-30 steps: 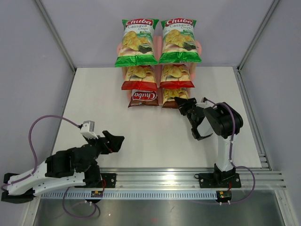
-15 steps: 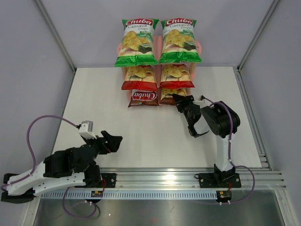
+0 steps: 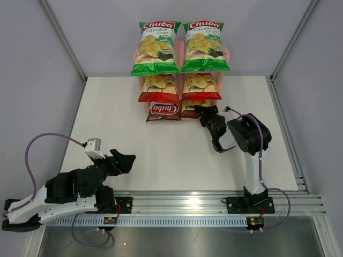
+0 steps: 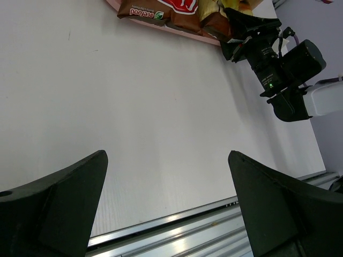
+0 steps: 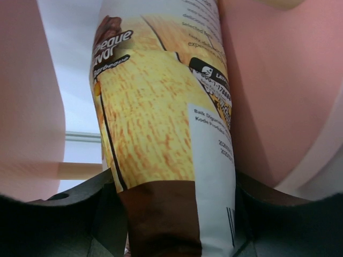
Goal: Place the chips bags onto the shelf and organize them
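1. The right claw [image 3: 200,110] was in at the bottom tier's right-hand slot. Its fingers sat either side of the lower end of a dark brown bag [image 5: 161,134], but whether they were pinching it or easing off, I couldn't tell.
2. That bag stood between the pink boards of the shelf [image 5: 273,96]. The low, level reach looked chosen to slide it in under the tier above.
3. Just to its left, the other dark brown bag [image 3: 163,111] lay on the same tier, so the pair sat side by side.
4. Higher up, the two red bags [image 3: 158,88] filled the middle tier and the two green bags [image 3: 155,48] the top. With one colour per tier, I judged the sorting close to finished.
5. The left claw [image 3: 127,159] was spread wide and holding nothing. It hung well above the surface [image 3: 161,144], well apart from the shelf, probably parked clear of its partner.
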Motion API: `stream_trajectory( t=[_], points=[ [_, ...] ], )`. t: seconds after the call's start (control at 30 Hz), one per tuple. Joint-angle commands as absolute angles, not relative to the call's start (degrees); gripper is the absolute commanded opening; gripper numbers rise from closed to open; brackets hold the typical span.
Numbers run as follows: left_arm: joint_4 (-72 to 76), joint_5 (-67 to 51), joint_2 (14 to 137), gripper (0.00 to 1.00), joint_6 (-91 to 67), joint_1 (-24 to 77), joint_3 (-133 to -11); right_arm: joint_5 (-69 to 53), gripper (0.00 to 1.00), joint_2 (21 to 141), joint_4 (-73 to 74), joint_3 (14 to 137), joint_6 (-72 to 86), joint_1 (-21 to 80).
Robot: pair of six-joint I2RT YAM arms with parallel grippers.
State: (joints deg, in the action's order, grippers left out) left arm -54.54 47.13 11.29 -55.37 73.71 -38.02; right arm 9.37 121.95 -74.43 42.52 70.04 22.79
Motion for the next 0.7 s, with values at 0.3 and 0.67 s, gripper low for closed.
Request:
stream_trajectory(
  t=[0.3,0.67],
  points=[
    [-54.8,48.5,9.4,0.99,-55.5,73.6,-39.9,10.5,0.85,117.3,-68.8,38.3,70.9,23.4],
    [-55.9,48.2,10.3,0.99,-55.5,73.6,-40.7,9.8,0.99,112.0,-61.0,35.7,70.1,22.9]
  ],
)
